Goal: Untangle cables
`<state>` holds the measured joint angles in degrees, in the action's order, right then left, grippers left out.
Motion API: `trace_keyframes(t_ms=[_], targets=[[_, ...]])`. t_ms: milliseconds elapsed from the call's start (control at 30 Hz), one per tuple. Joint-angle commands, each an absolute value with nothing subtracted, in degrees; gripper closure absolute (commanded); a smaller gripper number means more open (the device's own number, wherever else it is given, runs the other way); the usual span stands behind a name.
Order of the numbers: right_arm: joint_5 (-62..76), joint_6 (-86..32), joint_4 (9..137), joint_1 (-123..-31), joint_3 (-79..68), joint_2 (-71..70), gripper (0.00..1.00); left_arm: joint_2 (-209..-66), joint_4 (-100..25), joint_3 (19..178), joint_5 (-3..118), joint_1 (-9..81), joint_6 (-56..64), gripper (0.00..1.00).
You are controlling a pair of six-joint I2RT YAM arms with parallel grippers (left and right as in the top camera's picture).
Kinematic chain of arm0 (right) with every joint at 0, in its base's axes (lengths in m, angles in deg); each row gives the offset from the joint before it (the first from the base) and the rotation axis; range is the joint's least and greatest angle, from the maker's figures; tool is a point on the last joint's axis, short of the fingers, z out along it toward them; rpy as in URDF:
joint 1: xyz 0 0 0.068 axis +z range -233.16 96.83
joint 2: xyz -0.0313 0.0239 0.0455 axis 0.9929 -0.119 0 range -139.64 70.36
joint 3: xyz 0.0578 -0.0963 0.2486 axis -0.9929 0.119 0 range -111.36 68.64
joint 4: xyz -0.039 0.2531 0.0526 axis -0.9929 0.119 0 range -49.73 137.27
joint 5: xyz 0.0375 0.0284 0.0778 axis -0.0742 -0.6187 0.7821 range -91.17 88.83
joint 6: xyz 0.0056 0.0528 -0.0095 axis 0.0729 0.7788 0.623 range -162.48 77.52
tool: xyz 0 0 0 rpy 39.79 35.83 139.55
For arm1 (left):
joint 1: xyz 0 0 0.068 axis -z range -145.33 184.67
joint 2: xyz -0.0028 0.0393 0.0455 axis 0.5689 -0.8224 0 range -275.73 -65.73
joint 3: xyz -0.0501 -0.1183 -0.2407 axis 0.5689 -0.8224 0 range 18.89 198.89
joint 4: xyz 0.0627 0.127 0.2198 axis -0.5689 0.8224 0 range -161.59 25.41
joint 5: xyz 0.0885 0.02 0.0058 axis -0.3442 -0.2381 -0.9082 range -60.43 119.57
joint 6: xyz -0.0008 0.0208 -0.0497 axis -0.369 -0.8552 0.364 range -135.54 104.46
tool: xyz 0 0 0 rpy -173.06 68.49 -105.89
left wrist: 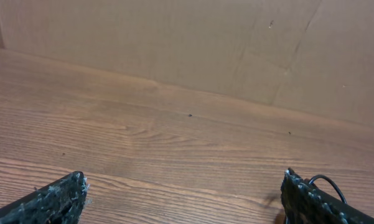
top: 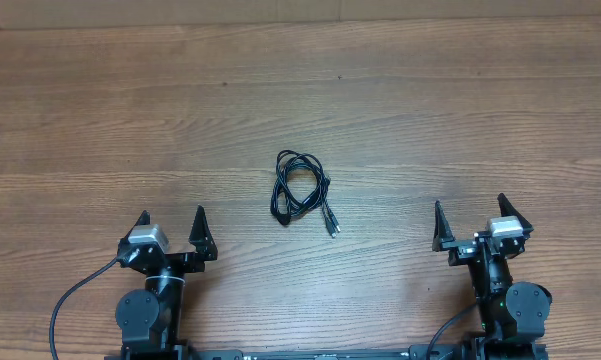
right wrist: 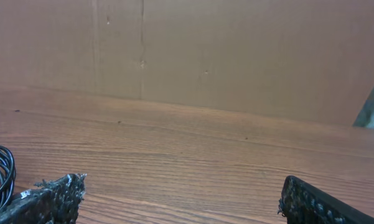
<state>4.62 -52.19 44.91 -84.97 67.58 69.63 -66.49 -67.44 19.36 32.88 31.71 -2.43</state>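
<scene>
Hard to make out first: the cables [top: 300, 187] read as one small black bundle in the overhd view, too fine to count the cords or tell which strand lies over which. In the L wrist view only a thin arc of cable [left wrist: 327, 181] pokes out past the right-hand fingertip [left wrist: 311, 200], the rest hidden behind that finger & cut by the frame bottom. In the R wrist view a few curved strands of cable [right wrist: 2, 173] show at the left edge, cut off there & partly behind the left-hand fingertip [right wrist: 50, 198]. Plug type can't be told, too small. Both arm bases are cut by the overhd frame's bottom edge. Bundle lies flat on the wooden table [top: 430, 120], approx midway btwn the 2 arms & farther out than both, well apart from each, nothing touching it. Its long axis runs far-to-near, tilted a bit: the closed loop end points to the far side, the plug ends [top: 331, 228] trail out of the near end, leaning twd the R arm's side. L gripper [top: 172, 213] is released, jaws spread wide, nothing btwn the fingers, tips aimed at the far side. R gripper [top: 469, 202] same: released, wide, holding nothing. Wrist views show bare wood btwn each pair of fingers & a cardboard wall [left wrist: 174, 43] standing at the table's far edge
</scene>
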Motion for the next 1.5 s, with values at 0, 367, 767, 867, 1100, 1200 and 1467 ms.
trace_keyframes(t_ms=[0,367,767,867,1100,1200,1467], targets=[[4.9,-52.4,44.6,-85.1,68.2,70.2,0.0,-66.0,-67.2,19.2,32.1,32.0,-3.7,0.0],[4.9,-52.4,44.6,-85.1,68.2,70.2,0.0,-66.0,-67.2,19.2,32.2,32.0,-3.8,0.01],[4.9,-52.4,44.6,-85.1,68.2,70.2,0.0,-66.0,-67.3,19.4,35.4,32.0,-3.8,0.0],[4.9,-52.4,44.6,-85.1,68.2,70.2,0.0,-66.0,-65.8,20.3,39.9,32.0,-3.8,0.0],[4.9,-52.4,44.6,-85.1,68.2,70.2,0.0,-66.0,-56.8,25.3,40.1,32.0,-4.0,0.0],[4.9,-52.4,44.6,-85.1,68.2,70.2,0.0,-66.0,-50.7,30.1,40.0,32.0,-5.5,0.0],[4.9,-52.4,44.6,-85.1,68.2,70.2,0.0,-66.3,-37.7,40.5,39.3,32.0,-6.8,0.0]])
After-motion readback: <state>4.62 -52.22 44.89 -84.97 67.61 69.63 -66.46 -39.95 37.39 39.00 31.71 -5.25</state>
